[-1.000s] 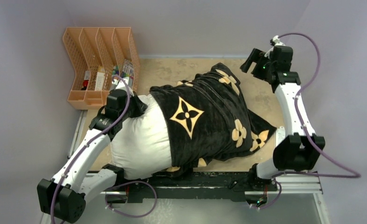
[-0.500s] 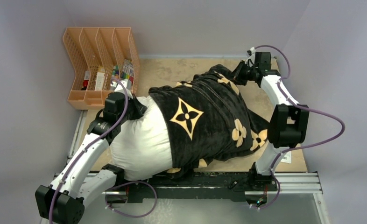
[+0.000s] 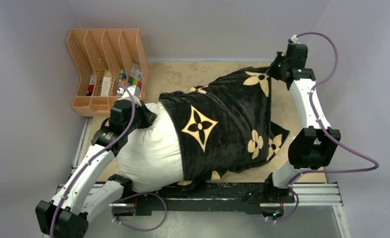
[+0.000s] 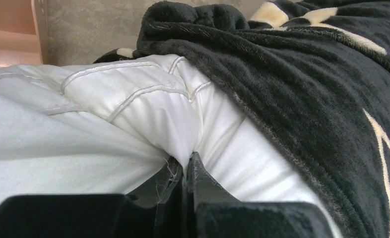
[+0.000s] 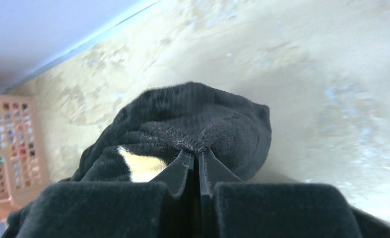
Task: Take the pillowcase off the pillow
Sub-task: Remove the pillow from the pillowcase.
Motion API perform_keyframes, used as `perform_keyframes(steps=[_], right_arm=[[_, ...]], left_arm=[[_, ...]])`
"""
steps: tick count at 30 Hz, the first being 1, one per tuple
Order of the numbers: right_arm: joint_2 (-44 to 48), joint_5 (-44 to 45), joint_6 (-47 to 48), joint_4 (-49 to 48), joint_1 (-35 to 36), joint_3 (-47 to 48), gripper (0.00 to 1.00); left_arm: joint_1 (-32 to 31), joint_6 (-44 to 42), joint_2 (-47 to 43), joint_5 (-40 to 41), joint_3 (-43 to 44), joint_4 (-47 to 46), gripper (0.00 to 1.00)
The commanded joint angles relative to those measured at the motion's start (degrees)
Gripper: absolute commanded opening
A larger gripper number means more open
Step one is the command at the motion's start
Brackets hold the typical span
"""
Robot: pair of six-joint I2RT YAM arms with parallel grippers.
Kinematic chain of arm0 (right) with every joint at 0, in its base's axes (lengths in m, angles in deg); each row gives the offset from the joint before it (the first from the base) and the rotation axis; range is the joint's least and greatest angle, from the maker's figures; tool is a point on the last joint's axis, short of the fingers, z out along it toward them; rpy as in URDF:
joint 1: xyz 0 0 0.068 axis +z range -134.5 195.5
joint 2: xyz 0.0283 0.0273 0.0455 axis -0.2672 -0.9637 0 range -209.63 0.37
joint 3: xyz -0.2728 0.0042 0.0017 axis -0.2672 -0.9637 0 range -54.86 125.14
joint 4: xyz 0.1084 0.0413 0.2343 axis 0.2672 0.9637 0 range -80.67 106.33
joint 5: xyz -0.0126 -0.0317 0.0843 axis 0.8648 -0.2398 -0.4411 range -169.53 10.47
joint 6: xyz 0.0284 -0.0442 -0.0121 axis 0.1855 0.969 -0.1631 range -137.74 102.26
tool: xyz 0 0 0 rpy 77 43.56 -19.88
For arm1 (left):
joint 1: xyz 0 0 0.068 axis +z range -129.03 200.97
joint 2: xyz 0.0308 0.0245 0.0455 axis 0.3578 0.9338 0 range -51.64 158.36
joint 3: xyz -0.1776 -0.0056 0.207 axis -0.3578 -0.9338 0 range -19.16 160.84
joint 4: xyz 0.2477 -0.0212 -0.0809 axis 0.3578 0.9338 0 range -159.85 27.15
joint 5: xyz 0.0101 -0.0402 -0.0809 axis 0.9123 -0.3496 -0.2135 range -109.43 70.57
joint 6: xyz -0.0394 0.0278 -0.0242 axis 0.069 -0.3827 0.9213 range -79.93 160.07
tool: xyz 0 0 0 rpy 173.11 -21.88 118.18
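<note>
Left gripper [image 4: 187,163] clamped on a seamed fold of the pillow [image 3: 151,148], with white bulk just beyond its tips. Right gripper [image 5: 197,154] pinched tight on a pillowcase [image 3: 223,124] corner. The cover stretches from its fingertips across the pillow.

The plush black fabric pillowcase [image 3: 232,114] bore tan flower and star motifs; the puffy rectangular pillow [image 3: 151,148] was plain white; the plastic rack [image 3: 79,54], orange.
</note>
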Motion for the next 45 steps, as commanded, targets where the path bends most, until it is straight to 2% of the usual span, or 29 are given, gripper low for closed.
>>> perform_keyframes(steps=[1, 3, 6, 10, 13, 20, 25, 29, 32, 34, 37, 41, 45], right_arm=[[1.15, 8.66, 4.40, 0.89, -4.22, 5.65, 0.00], [0.86, 6.54, 5.18, 1.20, -4.81, 6.15, 0.00], [1.14, 8.01, 5.04, 1.45, -6.49, 6.33, 0.00], [-0.76, 4.78, 4.15, 4.68, -13.14, 10.34, 0.00], [-1.64, -1.05, 5.02, 6.75, -14.59, 12.28, 0.00], [0.40, -18.98, 3.00, 0.95, -13.10, 2.26, 0.03], [0.19, -18.58, 5.51, 3.99, -10.86, 2.75, 0.17], [1.27, -16.13, 6.57, 4.84, -9.35, 3.34, 0.46], [1.32, -13.90, 9.14, 7.27, -5.93, 5.66, 0.58], [0.84, -16.95, 11.33, 8.19, -3.16, 7.16, 0.63], [-0.06, -21.21, 13.02, 9.34, 2.10, 8.89, 0.65], [-0.73, -15.69, 15.82, 9.44, 14.21, 9.84, 0.68], [-4.24, -12.72, 16.95, 10.57, 22.81, 13.11, 0.69]], left_arm=[[-0.99, -0.33, -0.49, -2.49, -1.63, 7.08, 0.00], [-1.07, -0.32, -0.49, -2.26, -1.66, 7.12, 0.00], [-1.16, -0.08, -0.75, -1.66, -1.77, 7.22, 0.00], [-1.41, -0.06, -0.89, -1.41, -1.76, 7.32, 0.00], [-1.52, 0.00, -0.80, -1.19, -1.84, 7.15, 0.00], [-1.50, -0.06, -0.52, -1.15, -1.95, 6.98, 0.00], [-1.52, -0.02, -1.19, -0.97, -2.03, 7.01, 0.00], [-1.60, 0.03, -1.44, -0.87, -2.04, 7.01, 0.00], [-1.61, 0.03, -1.55, -0.89, -2.12, 6.99, 0.00], [-1.61, 0.03, -1.50, -0.95, -2.12, 6.93, 0.00], [-1.69, 0.03, -1.46, -1.09, -2.12, 6.91, 0.00], [-1.76, 0.03, -1.77, -0.95, -2.20, 6.87, 0.00], [-2.02, 0.10, -2.20, -0.83, -2.30, 6.82, 0.00]])
